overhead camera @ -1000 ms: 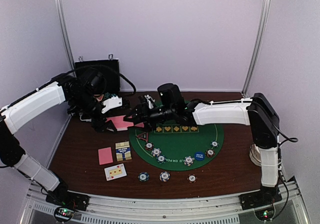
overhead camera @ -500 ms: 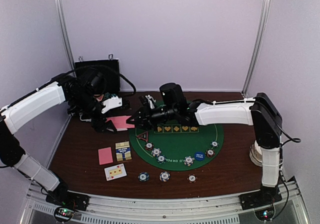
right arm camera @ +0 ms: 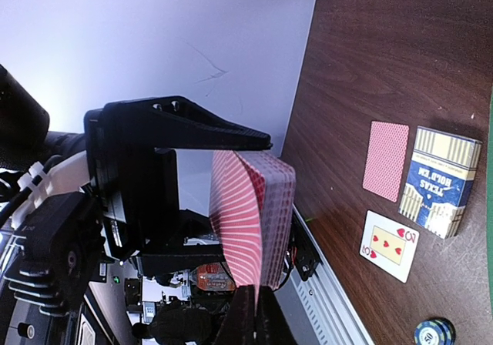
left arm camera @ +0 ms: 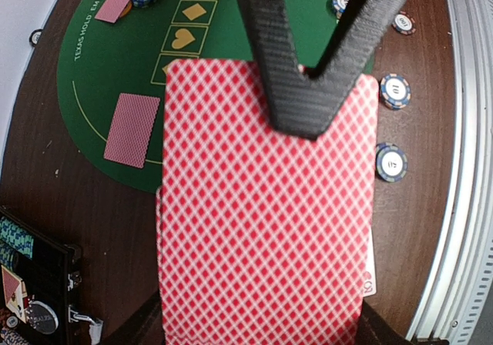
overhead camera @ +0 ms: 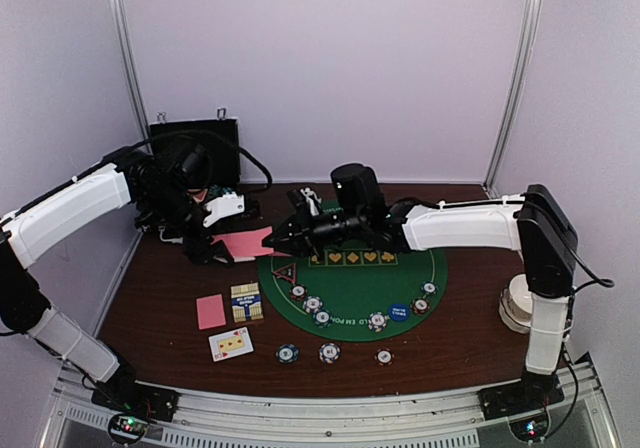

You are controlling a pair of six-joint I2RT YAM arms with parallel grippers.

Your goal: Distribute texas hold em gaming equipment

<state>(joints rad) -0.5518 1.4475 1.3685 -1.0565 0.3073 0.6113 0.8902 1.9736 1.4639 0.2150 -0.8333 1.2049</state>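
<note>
Deck (right arm camera: 276, 199) light, slick, bendy; left fingers (left arm camera: 296, 91) clamped on it. Take top card (right arm camera: 229, 214) by its edge, w/ right fingers (right arm camera: 245, 318) pinched shut there.

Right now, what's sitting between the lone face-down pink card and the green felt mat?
The blue-and-cream card box lies between the pink card and the mat. The top view shows it.

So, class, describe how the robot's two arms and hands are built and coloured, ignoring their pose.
The left arm and right arm have smooth white shells between bulky black joints. The left hand and right hand are mostly black with angular, tapering fingers. Black cables loop from the links.
</note>
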